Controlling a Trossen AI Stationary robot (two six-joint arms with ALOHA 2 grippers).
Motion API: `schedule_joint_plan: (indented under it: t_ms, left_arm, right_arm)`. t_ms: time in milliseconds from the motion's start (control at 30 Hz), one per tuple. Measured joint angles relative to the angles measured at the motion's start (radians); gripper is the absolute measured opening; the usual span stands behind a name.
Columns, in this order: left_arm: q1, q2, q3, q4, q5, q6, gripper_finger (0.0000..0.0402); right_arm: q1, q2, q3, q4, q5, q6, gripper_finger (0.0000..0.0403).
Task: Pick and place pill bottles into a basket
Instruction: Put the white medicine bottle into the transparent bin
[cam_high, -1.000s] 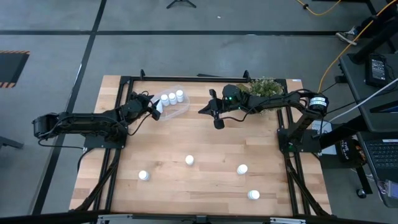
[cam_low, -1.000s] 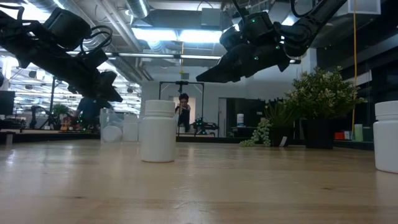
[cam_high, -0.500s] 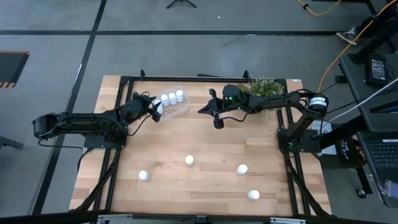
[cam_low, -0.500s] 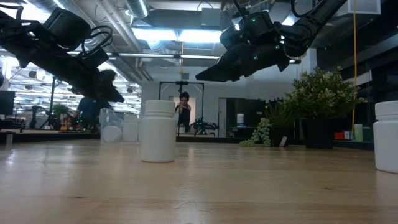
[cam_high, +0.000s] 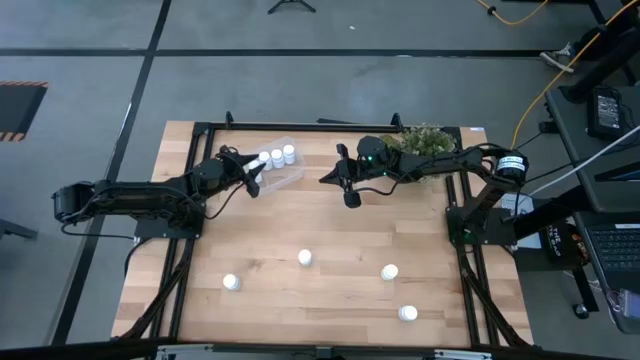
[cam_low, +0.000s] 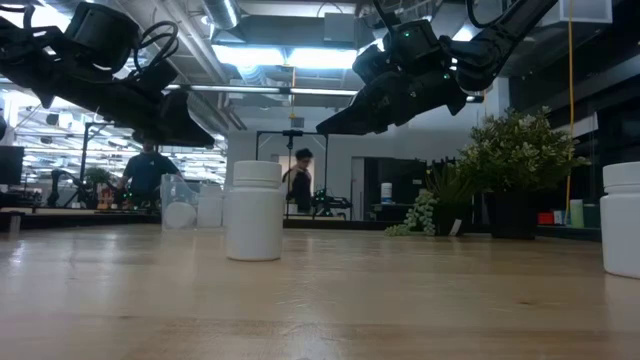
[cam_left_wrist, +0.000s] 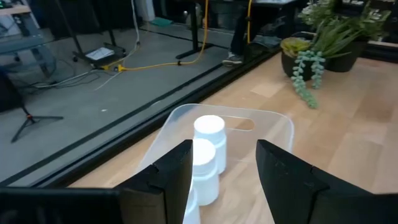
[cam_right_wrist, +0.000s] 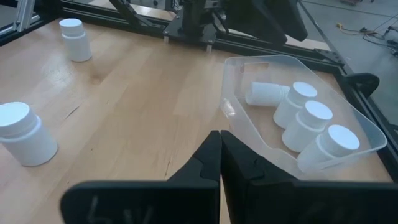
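The clear basket (cam_high: 292, 172) sits at the table's far left and holds three upright white pill bottles (cam_right_wrist: 314, 121) and one lying on its side (cam_right_wrist: 267, 93). Several more bottles stand on the near half of the table (cam_high: 305, 257), (cam_high: 231, 282), (cam_high: 389, 271). My left gripper (cam_left_wrist: 224, 149) is open and empty above the basket's left end (cam_high: 255, 175), and the bottles show between its fingers. My right gripper (cam_right_wrist: 221, 155) is shut and empty, hovering above the table (cam_high: 338, 178) to the right of the basket.
A green potted plant (cam_high: 425, 140) stands at the far edge behind my right arm. A black frame rail (cam_high: 300, 125) runs along the far edge. In the low view one bottle (cam_low: 253, 210) stands close and another (cam_low: 622, 215) at the right. People show in the room behind.
My left gripper has risen a little over the basket's left end and tipped a little further towards level. My right gripper has kept still. The bottles on the table have not moved.
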Motion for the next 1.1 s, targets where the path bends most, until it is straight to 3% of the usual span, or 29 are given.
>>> schedule_joint_plan:
  t_ms: [267,500,700,1100]
  left_arm:
    - [0.0,0.0,0.013,-0.031,0.013,-0.058,0.0169]
    - [0.0,0.0,0.214,-0.375,-0.004,-0.108,0.0169]
    - [0.0,0.026,0.396,-0.677,-0.036,-0.246,0.0169]
    - [0.005,0.349,0.753,-1.08,-0.011,-0.346,0.0169]
  right_arm:
    - [0.0,0.0,0.0,0.0,-0.001,0.0,0.0005]
    - [0.0,0.0,0.0,0.0,-0.001,0.0,0.0005]
    - [0.0,0.0,0.0,0.0,-0.001,0.0,0.0005]
    - [0.0,0.0,0.0,0.001,-0.001,-0.001,0.0005]
